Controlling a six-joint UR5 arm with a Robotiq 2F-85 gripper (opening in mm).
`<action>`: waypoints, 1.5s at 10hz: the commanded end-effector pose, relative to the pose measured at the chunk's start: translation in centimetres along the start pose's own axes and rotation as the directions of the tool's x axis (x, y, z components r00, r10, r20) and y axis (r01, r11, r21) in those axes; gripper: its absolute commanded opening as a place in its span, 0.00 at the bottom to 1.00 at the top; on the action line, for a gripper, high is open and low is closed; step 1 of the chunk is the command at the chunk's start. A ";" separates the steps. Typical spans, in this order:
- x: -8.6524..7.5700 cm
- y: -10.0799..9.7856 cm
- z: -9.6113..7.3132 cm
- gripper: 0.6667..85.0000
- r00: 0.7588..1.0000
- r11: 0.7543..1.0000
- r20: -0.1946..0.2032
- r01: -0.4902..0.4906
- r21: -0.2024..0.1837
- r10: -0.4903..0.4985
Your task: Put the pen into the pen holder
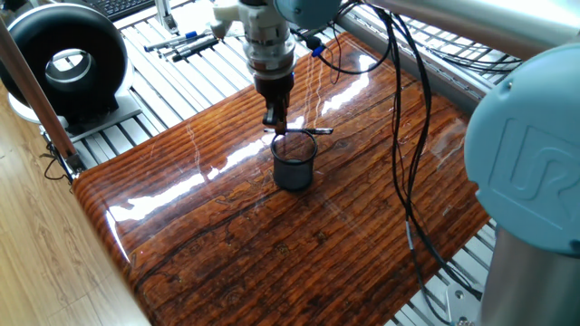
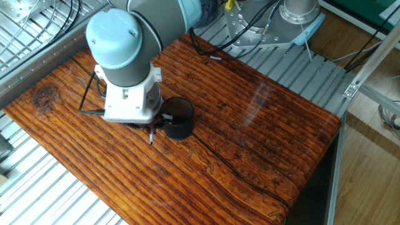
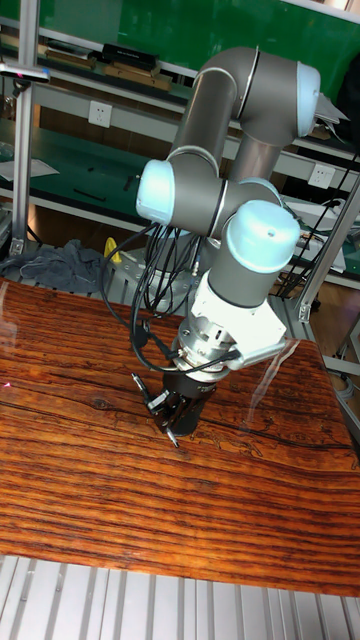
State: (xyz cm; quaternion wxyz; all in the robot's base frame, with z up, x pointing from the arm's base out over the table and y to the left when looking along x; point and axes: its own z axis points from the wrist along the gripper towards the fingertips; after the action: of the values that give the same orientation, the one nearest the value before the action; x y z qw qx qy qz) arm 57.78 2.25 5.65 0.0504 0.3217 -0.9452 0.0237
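— On the arm's [image 1: 535,163] big joint cap, any writing?

— A raised "UR" logo. Nothing else is legible.

— Where is the pen [image 1: 299,132]?

— Clamped between the fingers of the gripper [image 1: 275,123], level with the rim of the mesh pen holder [image 1: 294,163] on the wooden table [image 1: 227,235]. Its long axis lies roughly horizontal beside the cup; the free end points away from the fingers, toward the cables [image 1: 399,136].

— Anything behind?

— A black round fan [image 1: 65,65] and some markers [image 1: 186,43].

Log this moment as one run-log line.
gripper: shut on pen | pen: level, beside the holder, not inside | holder: upright on table | step: insertion not yet done
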 end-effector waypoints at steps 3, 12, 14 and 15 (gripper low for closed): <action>1.4 0.5 -2.4 0.01 1.000 1.000 -0.015 0.011 -0.007 -0.011; 7.3 -0.1 -5.6 0.01 0.989 0.997 -0.130 0.072 0.026 -0.068; 8.3 1.4 -6.4 0.01 0.982 0.996 -0.170 0.089 0.003 -0.087; 8.8 2.1 -6.7 0.01 0.976 0.995 -0.191 0.100 -0.008 -0.100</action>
State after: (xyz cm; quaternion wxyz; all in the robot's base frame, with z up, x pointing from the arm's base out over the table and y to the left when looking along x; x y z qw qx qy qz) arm 51.92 -1.60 12.21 0.1205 0.3579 -0.9239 0.0609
